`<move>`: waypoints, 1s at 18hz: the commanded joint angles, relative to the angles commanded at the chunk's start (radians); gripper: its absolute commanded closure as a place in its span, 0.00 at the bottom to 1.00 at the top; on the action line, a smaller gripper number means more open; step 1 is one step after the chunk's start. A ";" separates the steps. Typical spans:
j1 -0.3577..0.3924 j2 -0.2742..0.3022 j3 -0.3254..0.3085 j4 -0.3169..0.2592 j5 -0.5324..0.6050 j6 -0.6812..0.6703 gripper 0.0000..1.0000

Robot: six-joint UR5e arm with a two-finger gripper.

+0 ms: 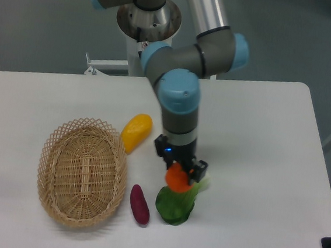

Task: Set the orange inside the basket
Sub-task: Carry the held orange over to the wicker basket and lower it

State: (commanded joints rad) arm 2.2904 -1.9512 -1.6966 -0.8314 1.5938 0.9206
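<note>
Currently the hand (179, 173) is closed around the orange (177, 178), its dark fingers (198, 169) pressing the fruit from either side; the opening is only as wide as the orange itself; the fruit's lower half shows bright below the fingers, its top is hidden by the hand's body, where a small blue light glows.

Orange is held off the white desk (269, 140), over the upper edge of the leaves of a leafy green vegetable (175, 206); whether the fruit brushes the leaves cannot be told from this angle.

Arm comes down from the upper middle, grey links with light-blue joint caps, wrist vertical above the hand; pedestal base stands at the desk's far edge.

Basket (83, 172), oval tan wicker with open lattice rim, lies on the desk's left part, well apart from the orange, nothing inside but its woven floor; a yellow elongated fruit (136, 132) lies just beside the basket's upper-right rim, tilted; a small purple vegetable (139, 204) lies near the basket's lower-right rim, between basket and the green vegetable; orange sits to the right of all three, nearest the green vegetable.
</note>
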 joint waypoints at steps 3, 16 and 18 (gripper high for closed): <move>-0.041 -0.003 0.005 0.000 0.000 -0.026 0.45; -0.227 -0.071 0.020 0.035 0.009 -0.094 0.45; -0.246 -0.086 0.021 0.037 0.011 -0.103 0.45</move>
State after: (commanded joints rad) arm 2.0449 -2.0371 -1.6751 -0.7946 1.6045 0.8177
